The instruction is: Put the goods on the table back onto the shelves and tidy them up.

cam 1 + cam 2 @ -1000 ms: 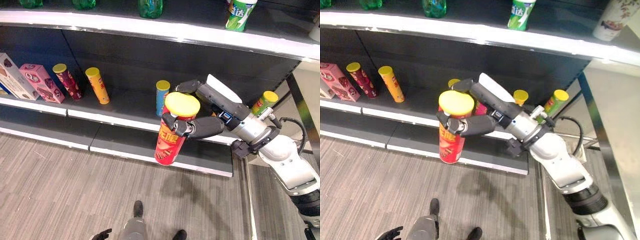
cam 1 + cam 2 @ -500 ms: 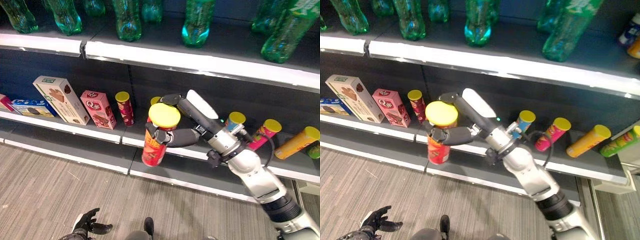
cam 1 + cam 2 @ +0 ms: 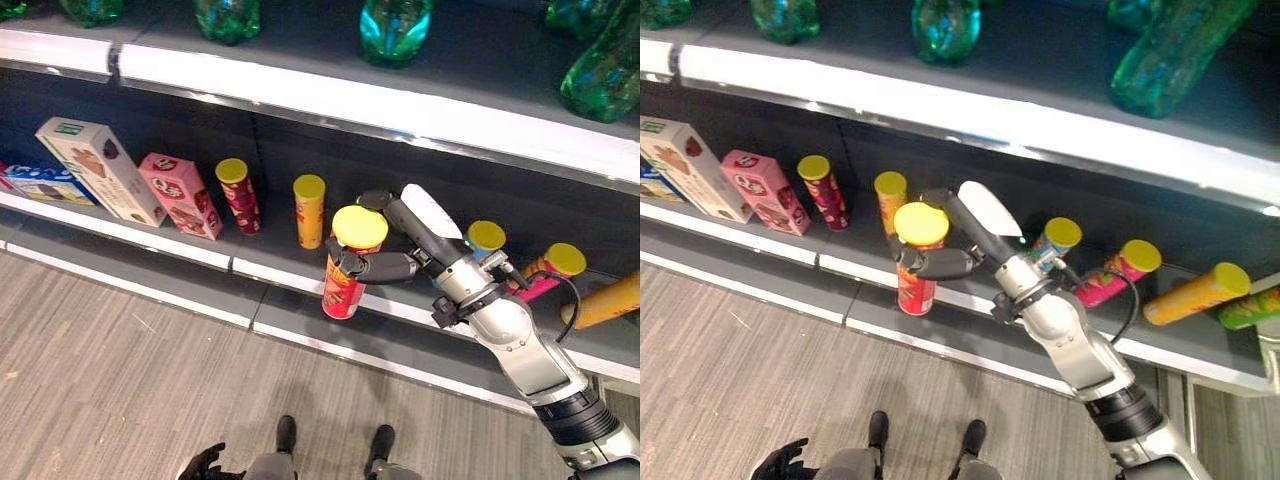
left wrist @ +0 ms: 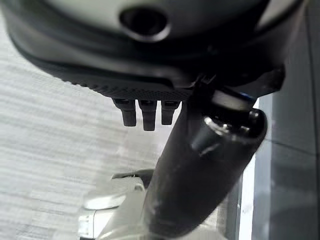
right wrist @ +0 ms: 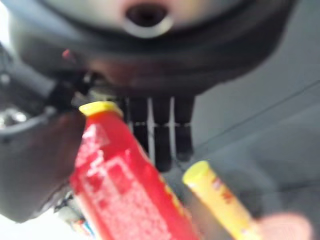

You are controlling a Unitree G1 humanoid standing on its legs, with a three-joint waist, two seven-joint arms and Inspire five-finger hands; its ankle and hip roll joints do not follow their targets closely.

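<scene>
**Red can nearly back on shelf**

The right hand (image 3: 385,262) had its fingers curled round the red can (image 3: 345,280). A sec ago the can hung over the floor; now it was by the low shelf (image 3: 190,250), next to the yellow can (image 3: 309,210). Left hand (image 3: 203,464) hung low w/ fingers loose.

Grey wood-grain floor (image 3: 120,370) — dark shelving (image 3: 300,140), white-edged.

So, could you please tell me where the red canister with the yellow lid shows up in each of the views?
Left eye view: the red canister sits centre, gripped by the right hand.
Right eye view: left of centre, in front of the lower shelf.
Right wrist view: lower left, close up.
Left wrist view: not in it.
Shared landmark: the yellow canister standing just behind it.
</scene>
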